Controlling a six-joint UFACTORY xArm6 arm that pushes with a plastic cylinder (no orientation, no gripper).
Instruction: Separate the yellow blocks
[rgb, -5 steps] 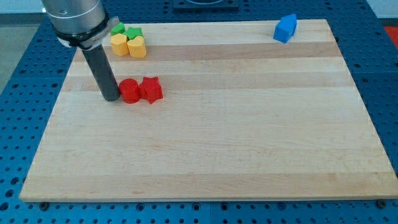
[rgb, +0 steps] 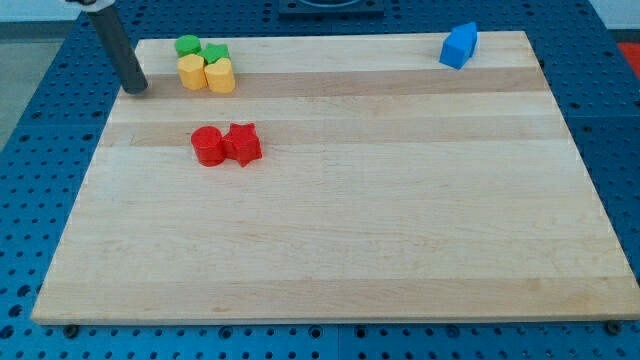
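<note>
Two yellow blocks sit touching at the board's top left: a left yellow block (rgb: 192, 71) and a right yellow block (rgb: 221, 75). Two green blocks, a round one (rgb: 187, 46) and another (rgb: 216, 52), touch them just above. My tip (rgb: 136, 88) rests on the board near its left edge, to the left of the yellow blocks with a gap between.
A red cylinder (rgb: 208, 146) and a red star-shaped block (rgb: 243, 143) sit touching below the yellow blocks. A blue block (rgb: 459, 45) stands near the top right corner. The wooden board (rgb: 400, 220) lies on a blue perforated table.
My tip has moved up and to the left, away from the red cylinder, to a spot left of the yellow blocks. No block has moved.
</note>
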